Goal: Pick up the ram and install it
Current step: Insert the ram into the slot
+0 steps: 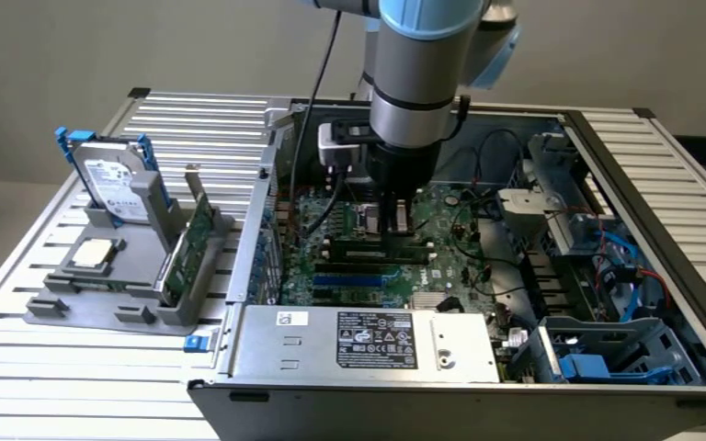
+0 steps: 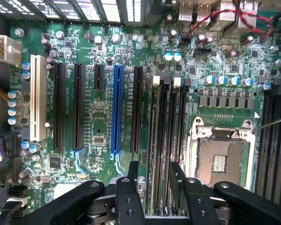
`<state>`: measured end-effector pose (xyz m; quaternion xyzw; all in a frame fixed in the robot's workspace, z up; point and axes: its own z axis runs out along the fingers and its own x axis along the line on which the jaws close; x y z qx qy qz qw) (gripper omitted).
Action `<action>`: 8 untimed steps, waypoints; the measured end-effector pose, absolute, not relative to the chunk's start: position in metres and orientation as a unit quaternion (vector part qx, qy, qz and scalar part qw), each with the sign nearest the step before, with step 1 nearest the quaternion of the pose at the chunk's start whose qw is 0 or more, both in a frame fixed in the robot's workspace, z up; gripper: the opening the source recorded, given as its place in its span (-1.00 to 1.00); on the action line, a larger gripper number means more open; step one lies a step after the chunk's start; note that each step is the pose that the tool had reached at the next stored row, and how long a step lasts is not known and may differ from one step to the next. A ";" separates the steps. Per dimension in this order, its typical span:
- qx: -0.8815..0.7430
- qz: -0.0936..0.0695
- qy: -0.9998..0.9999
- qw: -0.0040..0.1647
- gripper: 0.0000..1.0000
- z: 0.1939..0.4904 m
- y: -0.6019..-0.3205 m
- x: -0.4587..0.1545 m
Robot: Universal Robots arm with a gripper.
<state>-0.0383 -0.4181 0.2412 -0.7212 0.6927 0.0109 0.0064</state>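
1. Hovering low over the motherboard (image 1: pixel 451 266) inside the open computer case (image 1: pixel 253 248): gripper (image 1: pixel 390 225), whose fingers (image 2: pixel 131 176) were spread apart, pinching nothing.
2. Ram (image 2: pixel 154 131): stood edge-up in a memory slot, directly between the fingertips.
3. Processor socket (image 2: pixel 220 159): lay just beside the gripper, beyond one finger.

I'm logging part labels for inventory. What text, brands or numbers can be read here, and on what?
Nothing reads clearly.
Black label on the grey metal power supply box: too small.
White label on the upright silver hard drive: blurred.
Print on the green motherboard: too small.
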 end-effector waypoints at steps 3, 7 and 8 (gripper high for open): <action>-0.721 0.013 0.693 0.008 -0.20 0.247 -0.418 -0.043; -0.721 0.015 0.693 0.007 -0.50 0.257 -0.419 -0.045; -0.721 0.016 0.693 0.007 -0.50 0.260 -0.419 -0.045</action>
